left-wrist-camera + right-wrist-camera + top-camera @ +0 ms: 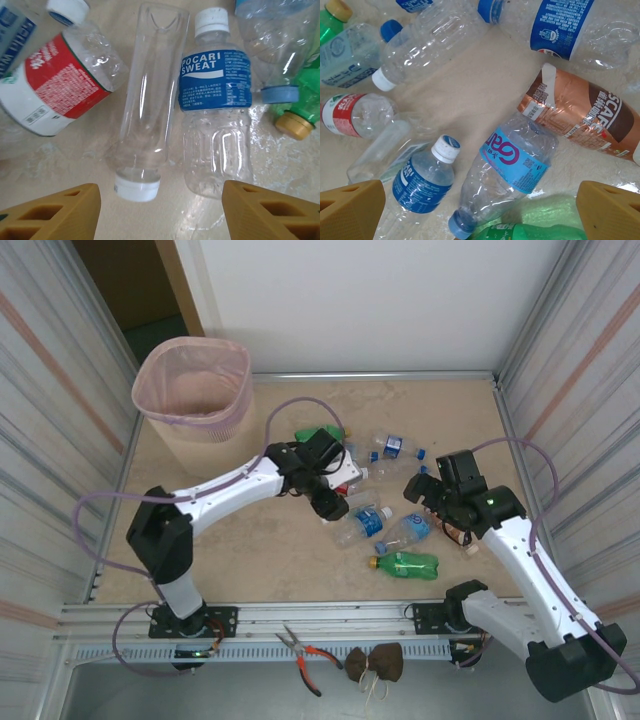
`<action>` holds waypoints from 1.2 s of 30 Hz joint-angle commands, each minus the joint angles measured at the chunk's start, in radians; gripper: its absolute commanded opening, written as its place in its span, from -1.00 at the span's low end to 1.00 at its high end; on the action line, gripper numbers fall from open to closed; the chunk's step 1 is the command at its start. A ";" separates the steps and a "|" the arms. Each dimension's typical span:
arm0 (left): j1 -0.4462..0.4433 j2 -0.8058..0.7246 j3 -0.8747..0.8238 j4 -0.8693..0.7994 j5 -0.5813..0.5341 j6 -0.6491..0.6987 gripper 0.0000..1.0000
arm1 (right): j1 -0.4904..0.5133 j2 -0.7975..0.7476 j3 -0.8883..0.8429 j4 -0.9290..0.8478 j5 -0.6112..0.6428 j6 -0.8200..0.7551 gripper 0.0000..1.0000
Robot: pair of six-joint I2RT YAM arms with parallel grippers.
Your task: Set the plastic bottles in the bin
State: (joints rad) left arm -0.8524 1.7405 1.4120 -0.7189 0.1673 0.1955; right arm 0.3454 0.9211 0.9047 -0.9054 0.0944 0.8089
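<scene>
The pink bin (190, 390) stands at the table's far left corner. Several plastic bottles lie in a loose heap at mid table. My left gripper (330, 502) hovers over that heap, open; between its yellow fingers (50, 212) the table is bare, and the white cap of a clear unlabelled bottle (142, 100) lies just beyond them. Beside it lie a Pocari Sweat bottle (215, 100) and a red-labelled bottle (55, 85). My right gripper (420, 488) is open above a light-blue-labelled bottle (512, 170), with a green bottle (535, 232) at the near side.
A brown-wrapped Nescafe bottle (580, 112) lies to the right of the heap. Pliers (305, 650) and a brown pouch (375, 662) rest on the near rail. Corrugated walls close in the table on both sides.
</scene>
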 commanded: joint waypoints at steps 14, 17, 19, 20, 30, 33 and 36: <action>-0.033 0.265 0.203 0.006 -0.038 0.060 0.23 | -0.026 -0.017 -0.018 0.014 0.030 0.042 0.93; -0.034 0.292 0.230 0.000 -0.032 0.066 0.21 | -0.031 -0.016 -0.018 0.013 0.027 0.038 0.92; -0.036 0.313 0.249 -0.008 -0.025 0.071 0.19 | -0.034 -0.017 -0.018 0.016 0.027 0.035 0.92; -0.035 0.323 0.258 -0.012 -0.019 0.074 0.18 | -0.036 -0.016 -0.018 0.015 0.025 0.032 0.92; -0.037 0.386 0.306 -0.031 -0.009 0.082 0.02 | -0.052 -0.030 -0.014 0.025 0.018 0.000 0.92; -0.037 0.396 0.315 -0.042 -0.006 0.082 -0.05 | -0.057 -0.032 -0.013 0.024 0.013 -0.003 0.92; -0.039 0.393 0.315 -0.044 -0.003 0.081 -0.11 | -0.060 -0.038 -0.015 0.022 0.011 -0.005 0.92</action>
State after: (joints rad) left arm -0.8841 2.1284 1.6997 -0.7322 0.1410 0.2630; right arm 0.2924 0.9020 0.8913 -0.8829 0.1047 0.8257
